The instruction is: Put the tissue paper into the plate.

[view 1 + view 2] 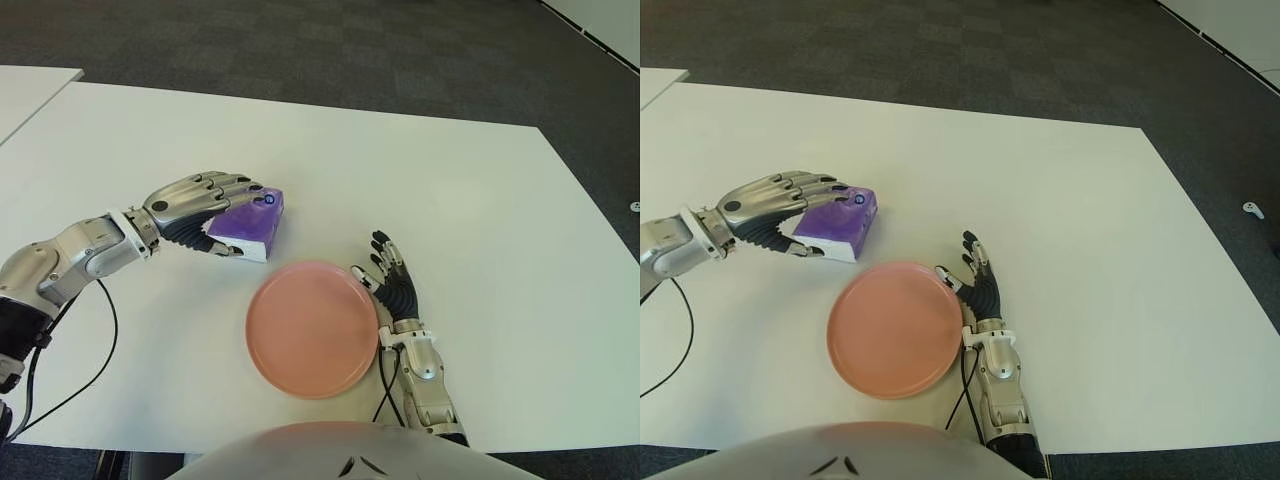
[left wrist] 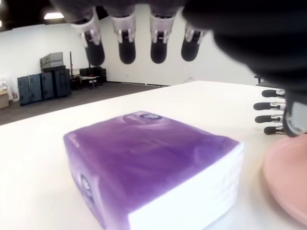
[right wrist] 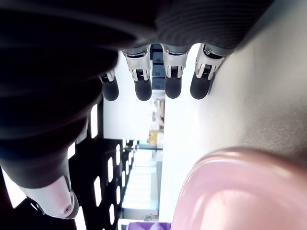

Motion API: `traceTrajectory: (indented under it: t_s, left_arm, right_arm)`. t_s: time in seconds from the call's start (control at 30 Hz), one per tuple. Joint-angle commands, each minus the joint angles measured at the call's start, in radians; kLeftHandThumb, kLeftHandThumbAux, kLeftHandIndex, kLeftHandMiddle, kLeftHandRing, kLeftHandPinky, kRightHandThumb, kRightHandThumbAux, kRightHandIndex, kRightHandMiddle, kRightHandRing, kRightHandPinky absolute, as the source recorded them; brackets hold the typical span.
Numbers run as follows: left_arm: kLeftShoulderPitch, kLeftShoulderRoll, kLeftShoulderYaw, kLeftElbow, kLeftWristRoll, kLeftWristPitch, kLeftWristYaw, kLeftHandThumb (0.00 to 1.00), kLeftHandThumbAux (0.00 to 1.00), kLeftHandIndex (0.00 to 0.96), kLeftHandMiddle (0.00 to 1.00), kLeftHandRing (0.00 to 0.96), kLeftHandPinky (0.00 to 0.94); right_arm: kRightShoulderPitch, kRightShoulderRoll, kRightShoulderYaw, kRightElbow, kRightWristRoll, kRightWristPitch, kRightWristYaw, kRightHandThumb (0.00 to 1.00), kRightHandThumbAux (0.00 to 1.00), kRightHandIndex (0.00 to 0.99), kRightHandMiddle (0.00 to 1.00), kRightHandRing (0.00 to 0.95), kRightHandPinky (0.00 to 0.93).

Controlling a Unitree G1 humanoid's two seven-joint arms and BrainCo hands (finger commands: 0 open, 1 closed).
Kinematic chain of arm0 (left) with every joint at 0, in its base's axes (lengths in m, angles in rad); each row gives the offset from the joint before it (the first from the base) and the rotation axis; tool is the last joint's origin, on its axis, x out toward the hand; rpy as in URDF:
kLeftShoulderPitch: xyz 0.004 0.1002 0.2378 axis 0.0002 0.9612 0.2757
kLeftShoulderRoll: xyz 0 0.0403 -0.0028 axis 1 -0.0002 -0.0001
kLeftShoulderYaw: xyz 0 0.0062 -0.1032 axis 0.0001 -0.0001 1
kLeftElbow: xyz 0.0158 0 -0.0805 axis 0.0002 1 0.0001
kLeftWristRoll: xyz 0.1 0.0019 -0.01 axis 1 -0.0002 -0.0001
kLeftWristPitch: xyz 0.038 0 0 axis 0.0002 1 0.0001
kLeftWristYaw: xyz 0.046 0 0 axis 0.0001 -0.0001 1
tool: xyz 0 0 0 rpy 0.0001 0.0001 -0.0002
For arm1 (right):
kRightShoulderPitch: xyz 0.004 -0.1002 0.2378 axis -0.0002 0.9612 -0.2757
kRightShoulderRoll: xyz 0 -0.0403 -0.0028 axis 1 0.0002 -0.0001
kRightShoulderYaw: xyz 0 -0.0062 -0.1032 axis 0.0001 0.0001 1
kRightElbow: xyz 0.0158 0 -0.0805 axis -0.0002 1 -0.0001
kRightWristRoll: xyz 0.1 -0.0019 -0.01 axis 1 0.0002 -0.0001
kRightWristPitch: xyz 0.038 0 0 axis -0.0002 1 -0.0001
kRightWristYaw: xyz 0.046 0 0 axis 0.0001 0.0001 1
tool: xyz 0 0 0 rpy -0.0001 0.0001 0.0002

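A purple tissue pack (image 1: 252, 226) with white sides lies flat on the white table (image 1: 450, 190), just beyond the far left rim of the pink plate (image 1: 312, 328). My left hand (image 1: 215, 205) reaches in from the left and covers the pack. Its fingers (image 2: 127, 48) stretch out above the pack's top with a gap showing, and the thumb sits at the near side. The pack (image 2: 153, 158) stays on the table. My right hand (image 1: 392, 275) shows at the plate's right rim, fingers (image 3: 144, 91) spread and holding nothing. The plate (image 3: 230, 191) holds nothing.
A second white table (image 1: 30, 90) shows at the far left corner. Dark carpet runs beyond the table's far edge. A black cable (image 1: 100, 340) loops under my left forearm, and another trails by the right wrist.
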Motion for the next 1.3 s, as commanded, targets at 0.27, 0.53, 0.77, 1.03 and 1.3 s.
traceTrajectory:
  t_s: [0.27, 0.53, 0.77, 1.03, 1.3]
  left_arm:
    - [0.002, -0.022, -0.008, 0.061, 0.046, -0.006, -0.022, 0.065, 0.384, 0.000, 0.000, 0.000, 0.000]
    - [-0.015, -0.041, -0.014, 0.105, 0.097, -0.011, 0.003, 0.053, 0.386, 0.000, 0.000, 0.000, 0.000]
    - [-0.045, -0.063, -0.024, 0.160, 0.139, -0.011, 0.039, 0.052, 0.384, 0.000, 0.000, 0.000, 0.000]
    - [-0.113, -0.091, -0.067, 0.270, 0.212, -0.003, 0.120, 0.040, 0.373, 0.000, 0.000, 0.000, 0.000]
    - [-0.172, -0.131, -0.127, 0.402, 0.276, 0.026, 0.236, 0.020, 0.362, 0.000, 0.000, 0.000, 0.000]
  right_arm:
    - [0.045, -0.004, 0.003, 0.080, -0.003, 0.069, 0.001, 0.000, 0.694, 0.000, 0.000, 0.000, 0.000]
    - [0.027, -0.017, -0.002, 0.132, -0.009, 0.022, -0.001, 0.000, 0.663, 0.000, 0.000, 0.000, 0.000]
    - [0.040, -0.012, -0.002, 0.094, 0.002, 0.071, 0.000, 0.000, 0.682, 0.000, 0.000, 0.000, 0.000]
    - [0.043, 0.000, -0.004, 0.077, 0.013, 0.102, -0.003, 0.000, 0.714, 0.000, 0.006, 0.000, 0.000]
    - [0.043, 0.005, -0.006, 0.077, 0.015, 0.100, -0.001, 0.000, 0.724, 0.000, 0.006, 0.000, 0.000]
